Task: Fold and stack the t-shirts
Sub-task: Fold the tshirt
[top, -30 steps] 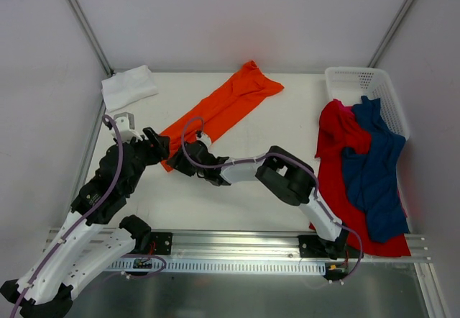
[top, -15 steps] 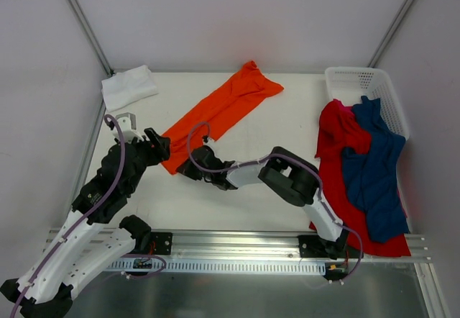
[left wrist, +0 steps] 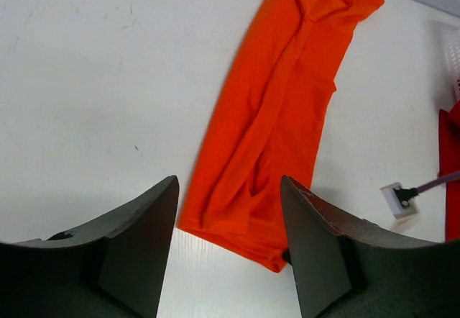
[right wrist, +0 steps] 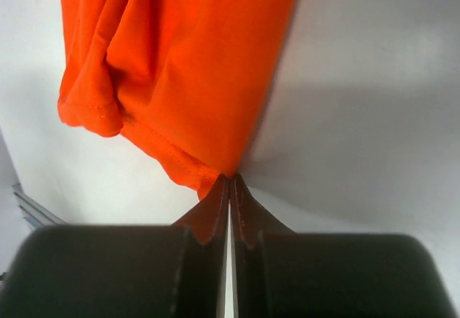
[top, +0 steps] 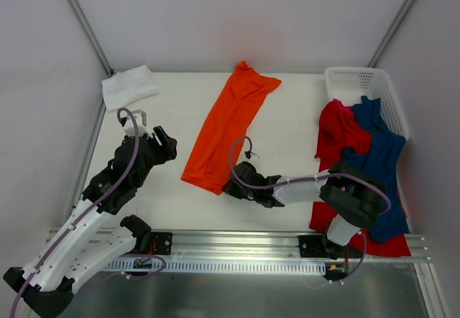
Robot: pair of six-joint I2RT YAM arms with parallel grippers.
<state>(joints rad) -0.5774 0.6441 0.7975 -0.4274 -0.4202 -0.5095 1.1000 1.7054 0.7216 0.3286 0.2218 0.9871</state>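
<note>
White tabletop (top: 295,131) between pale walls carries an orange t-shirt (top: 226,127), folded into a long narrow strip that runs from the far middle down toward the near edge, leaning left as it comes closer. At the strip's near right corner the right hand (top: 233,186) lies low on the surface; the right wrist view shows the hand (right wrist: 229,181) with its fingers pressed together and no gap between them, their tips pinching the stitched hem of the orange t-shirt (right wrist: 180,66). The left hand (top: 164,142) sits left of the strip and apart from it. In its own wrist view the hand (left wrist: 228,185) has its fingers spread wide with nothing between them, and the near end of the orange t-shirt (left wrist: 280,116) is framed in the gap. A white t-shirt (top: 128,86) lies folded flat in the far left corner. On the right side, a red t-shirt (top: 334,134) and a dark blue t-shirt (top: 374,170) sprawl crumpled together, the blue lying partly over the red, both spilling from a white perforated basket (top: 359,80) toward the near edge.
</note>
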